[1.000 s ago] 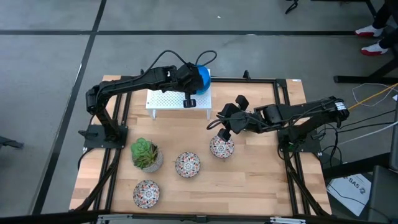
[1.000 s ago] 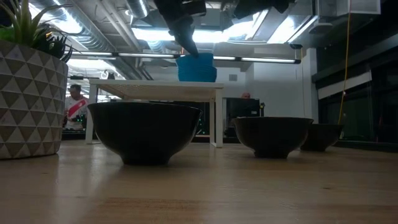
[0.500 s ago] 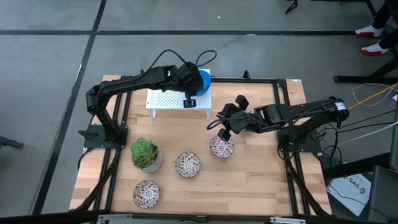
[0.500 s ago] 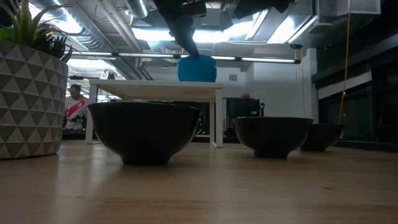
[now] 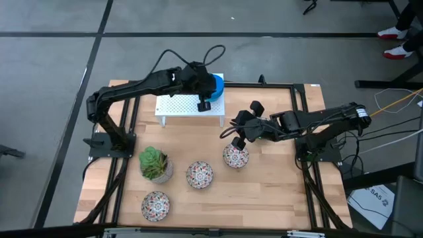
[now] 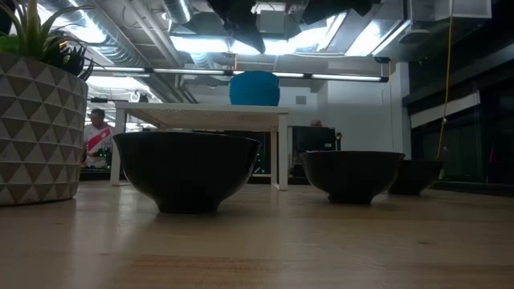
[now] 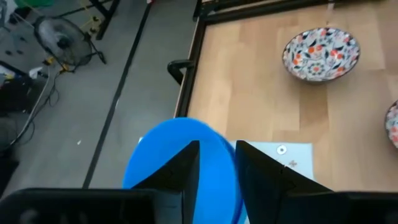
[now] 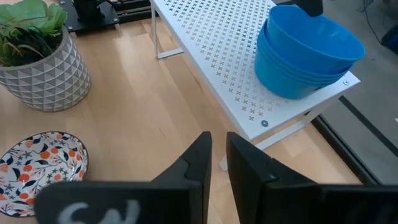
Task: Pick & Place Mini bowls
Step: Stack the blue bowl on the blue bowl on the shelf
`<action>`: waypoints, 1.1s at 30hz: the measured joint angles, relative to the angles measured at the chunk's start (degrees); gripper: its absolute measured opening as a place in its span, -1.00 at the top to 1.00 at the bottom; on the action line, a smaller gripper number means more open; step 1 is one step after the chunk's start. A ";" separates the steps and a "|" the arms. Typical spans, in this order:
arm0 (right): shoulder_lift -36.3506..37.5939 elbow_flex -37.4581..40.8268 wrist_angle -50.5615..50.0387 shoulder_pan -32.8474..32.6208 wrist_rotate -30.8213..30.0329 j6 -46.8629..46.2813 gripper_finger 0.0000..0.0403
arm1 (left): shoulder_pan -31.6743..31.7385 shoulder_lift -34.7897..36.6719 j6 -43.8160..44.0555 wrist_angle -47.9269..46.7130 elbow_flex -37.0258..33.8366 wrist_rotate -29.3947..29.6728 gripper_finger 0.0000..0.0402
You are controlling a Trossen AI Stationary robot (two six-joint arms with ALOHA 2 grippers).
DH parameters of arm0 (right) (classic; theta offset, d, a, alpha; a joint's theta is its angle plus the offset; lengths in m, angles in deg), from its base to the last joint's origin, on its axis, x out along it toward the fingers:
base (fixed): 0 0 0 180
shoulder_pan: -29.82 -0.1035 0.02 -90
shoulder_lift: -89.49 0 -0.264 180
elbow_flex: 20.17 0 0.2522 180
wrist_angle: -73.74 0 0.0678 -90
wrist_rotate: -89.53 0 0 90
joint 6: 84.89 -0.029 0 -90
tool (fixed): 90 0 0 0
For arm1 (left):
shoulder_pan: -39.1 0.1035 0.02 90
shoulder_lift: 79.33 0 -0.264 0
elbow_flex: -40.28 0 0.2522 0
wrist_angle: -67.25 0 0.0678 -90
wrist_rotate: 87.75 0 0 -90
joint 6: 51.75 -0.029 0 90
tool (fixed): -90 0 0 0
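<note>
A stack of plain blue mini bowls (image 5: 215, 84) stands on the far right corner of a white perforated stand (image 5: 178, 106); it also shows in the right wrist view (image 8: 308, 56). My left gripper (image 5: 207, 91) hangs just above the stack, clear of it in the low view (image 6: 250, 36), with a narrow gap between its fingers (image 7: 217, 168). Three patterned white bowls (image 5: 236, 156) (image 5: 199, 174) (image 5: 155, 205) rest on the wooden table. My right gripper (image 5: 236, 140) hovers slightly open and empty above the rightmost patterned bowl.
A potted green succulent (image 5: 155, 164) stands on the table's left, beside the middle patterned bowl. A black frame rail (image 5: 291, 84) runs round the table top. A person (image 6: 96, 136) shows in the room beyond the table.
My left gripper has risen from the rim of the top blue bowl and now hangs clear above the stack. The blue bowls stay on the stand. My right arm has kept still.
</note>
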 joint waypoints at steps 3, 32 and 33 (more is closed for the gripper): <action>0.00 0.01 -0.02 0.00 -0.07 0.03 0.74 | 0.03 0.04 0.90 -0.28 0.00 -0.27 0.56; 0.00 0.00 -0.02 0.00 -0.03 0.13 0.74 | 1.54 -4.72 4.33 -2.77 -0.02 -0.16 0.99; 0.00 0.00 -0.02 0.01 -0.03 0.15 0.74 | 1.66 -4.99 4.52 -2.97 0.02 -0.16 0.99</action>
